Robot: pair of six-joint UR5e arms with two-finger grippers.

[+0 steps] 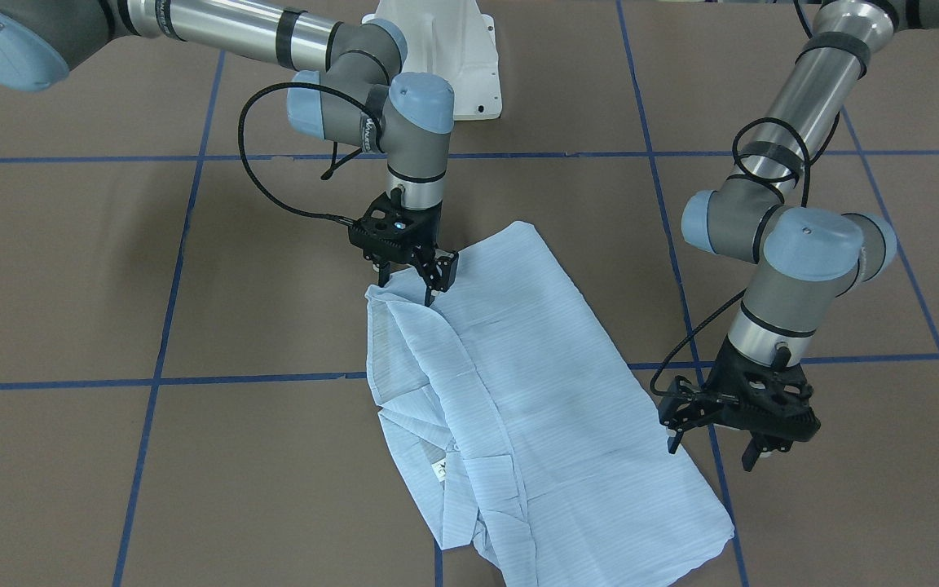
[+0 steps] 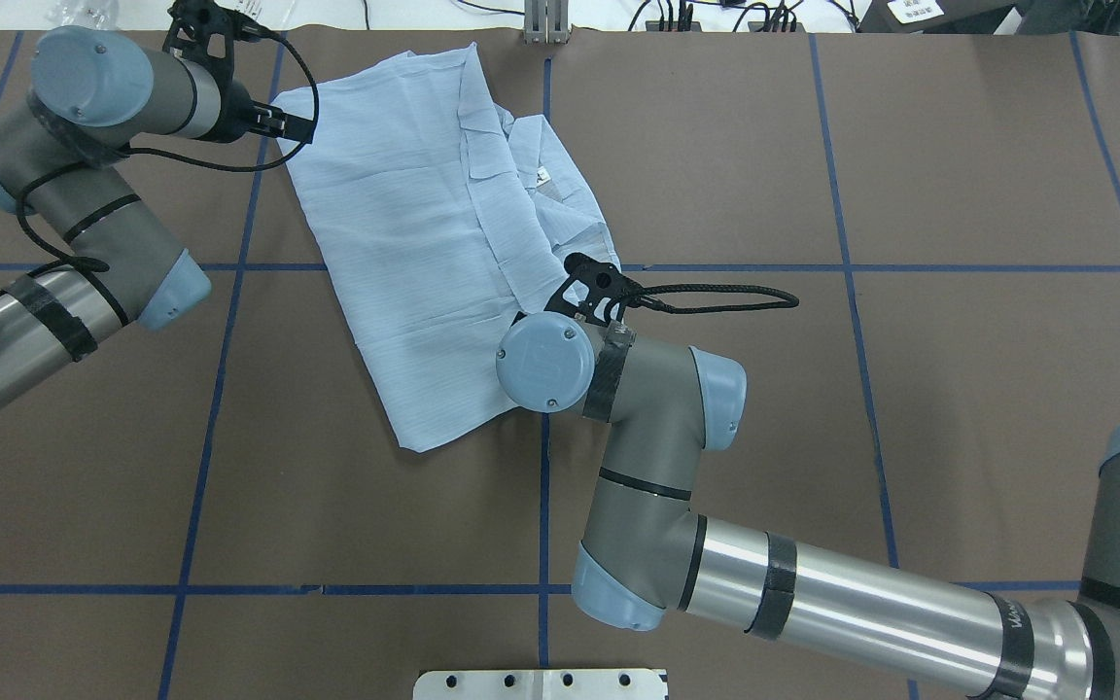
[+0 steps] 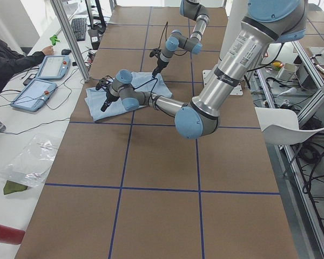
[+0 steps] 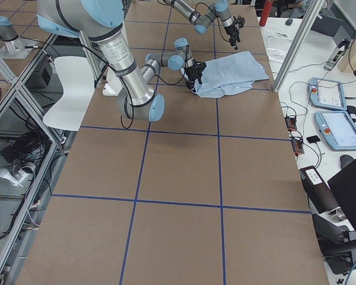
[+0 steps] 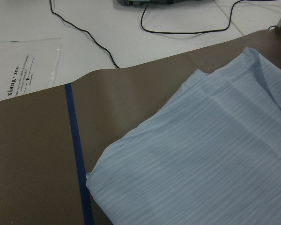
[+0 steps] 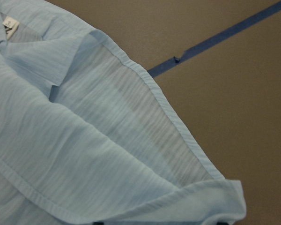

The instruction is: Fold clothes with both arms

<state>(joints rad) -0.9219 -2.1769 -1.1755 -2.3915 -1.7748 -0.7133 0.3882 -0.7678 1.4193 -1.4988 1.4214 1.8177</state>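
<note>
The light blue shirt (image 1: 535, 367) lies flat on the brown bench (image 1: 70, 285), folded into a rough oblong that runs slantwise across a crossing of blue tape lines (image 1: 192, 380), on the side of the bench away from the robot's white pedestal (image 1: 445, 49). Its collar end is towards the far edge of the bench, and the small neck label (image 1: 440, 470) shows in the open neck, with layers of sheer striped cloth doubled over beside it. The right arm (image 2: 657, 437) reaches over the shirt's near side and points its pincer (image 1: 410, 281) down at a slant at the hem. That pincer stands apart, one of its fingers (image 1: 439, 275) on either side of a raised, curled bit of hem, and the right wrist view shows the curl of cloth lying between two dark tips at its lower edge. The left arm (image 2: 93, 194) bends in from the other side, with its pincer (image 1: 712, 448) also apart and gripping nothing, hanging just beside the shirt's long edge near a far corner. It touches neither the cloth nor the bench. The left wrist view looks down on that corner (image 5: 91, 177), close to a tape line
</note>
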